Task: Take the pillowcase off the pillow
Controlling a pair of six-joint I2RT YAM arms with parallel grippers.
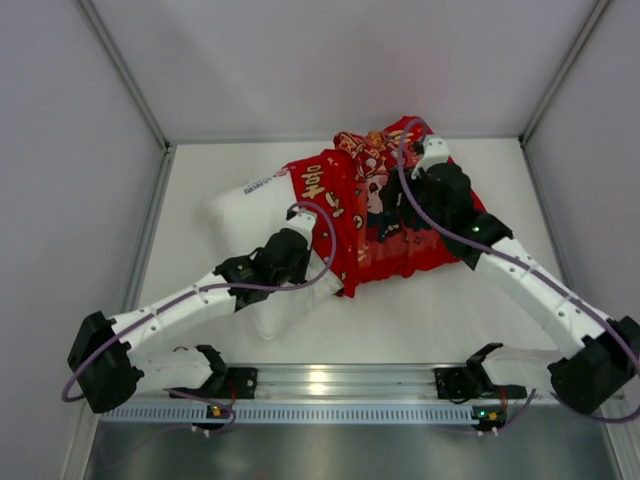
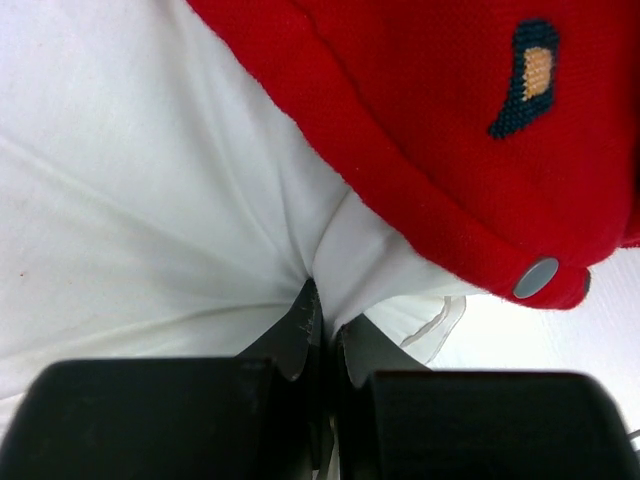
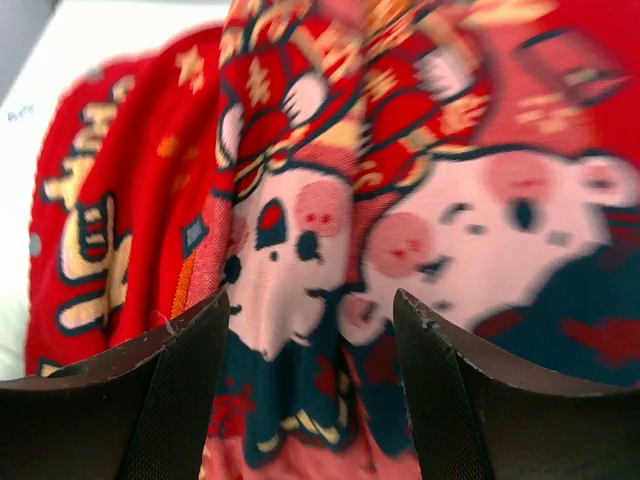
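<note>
White pillow point(image 1: 248, 212) runs near-left to far-right, pillowcase point(image 1: 352, 215) on far end.

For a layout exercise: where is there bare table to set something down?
Bare table between the pillowcase and the base rail, and in the far-left corner behind the pillow. The left arm and right arm crowd the middle.

Pillowcase point(image 1: 372, 215) over right end of pillow point(image 1: 250, 212)

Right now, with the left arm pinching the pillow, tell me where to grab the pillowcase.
Probably the bunched far-right end of the pillowcase, from above: its raised folds suit a pinch, and it lies farthest from the exposed pillow that the left fingers hold.
</note>
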